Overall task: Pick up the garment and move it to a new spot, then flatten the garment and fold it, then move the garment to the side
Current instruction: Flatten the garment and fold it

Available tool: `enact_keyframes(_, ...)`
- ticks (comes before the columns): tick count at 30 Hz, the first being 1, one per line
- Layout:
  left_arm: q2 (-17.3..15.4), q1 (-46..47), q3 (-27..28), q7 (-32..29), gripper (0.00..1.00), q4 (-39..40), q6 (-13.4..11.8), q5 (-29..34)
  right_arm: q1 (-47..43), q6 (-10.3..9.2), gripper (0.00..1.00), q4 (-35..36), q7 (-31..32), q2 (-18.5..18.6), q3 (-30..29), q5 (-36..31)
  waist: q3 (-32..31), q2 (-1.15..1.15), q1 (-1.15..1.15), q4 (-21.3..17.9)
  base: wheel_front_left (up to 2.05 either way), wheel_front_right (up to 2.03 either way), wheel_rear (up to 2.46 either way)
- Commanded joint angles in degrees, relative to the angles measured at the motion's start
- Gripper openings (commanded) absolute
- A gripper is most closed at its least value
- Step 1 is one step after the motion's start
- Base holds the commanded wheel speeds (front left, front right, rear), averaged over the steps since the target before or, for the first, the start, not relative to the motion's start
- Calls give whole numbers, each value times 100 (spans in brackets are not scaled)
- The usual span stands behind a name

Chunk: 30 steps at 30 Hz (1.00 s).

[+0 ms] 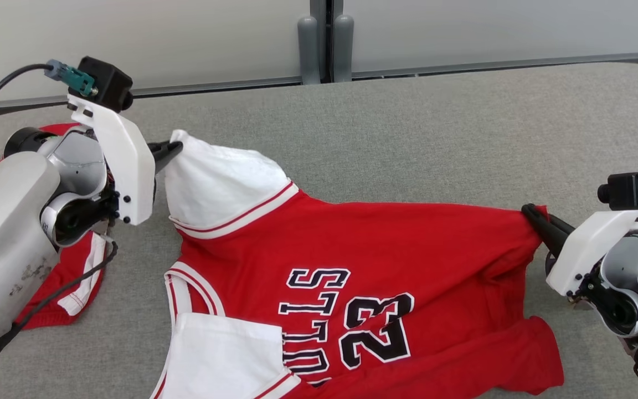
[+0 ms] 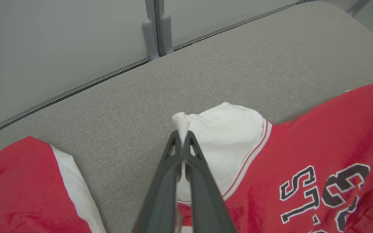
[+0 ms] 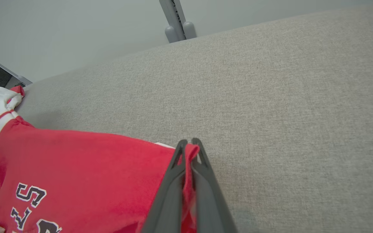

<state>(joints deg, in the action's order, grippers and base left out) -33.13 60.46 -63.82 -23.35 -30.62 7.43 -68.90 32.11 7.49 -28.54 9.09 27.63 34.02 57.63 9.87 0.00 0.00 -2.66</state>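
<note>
The garment [image 1: 363, 244] is a red jersey with white sleeves, black lettering and the number 23, stretched across the grey table [image 1: 418, 122]. My left gripper [image 1: 174, 148] is shut on the tip of its white sleeve [image 2: 225, 142], lifting that corner; the left wrist view shows the cloth pinched between the fingers [image 2: 181, 139]. At the right, my right gripper [image 1: 530, 213] is shut on a red corner of the garment [image 3: 76, 168], with red fabric caught between its fingers [image 3: 189, 149].
A second red and white piece of clothing [image 1: 70, 288] lies under my left arm at the table's left side, also visible as red cloth [image 2: 21, 194] in the left wrist view. A grey wall with a vertical post [image 1: 324, 44] runs behind the table.
</note>
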Motion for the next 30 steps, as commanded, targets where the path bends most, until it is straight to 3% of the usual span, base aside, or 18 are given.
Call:
enact_keyframes(1,-80,-58,-64,-110,0,118,2,-89,-121,2,0,41,30,72,16,38,-118,0,0,32,0,0,0)
enact_keyframes(12,-781,-377,-447,-1334,0,1393,1,-733,-579,1,0,22,212,314,-87,92,-442,0,0,191,0,0,0)
enact_keyframes(30,-1295,-957,-756,-2655,0,3081,-585,-1409,-913,1,0,511,629,672,-115,61,-499,0,0,365,0,0,0)
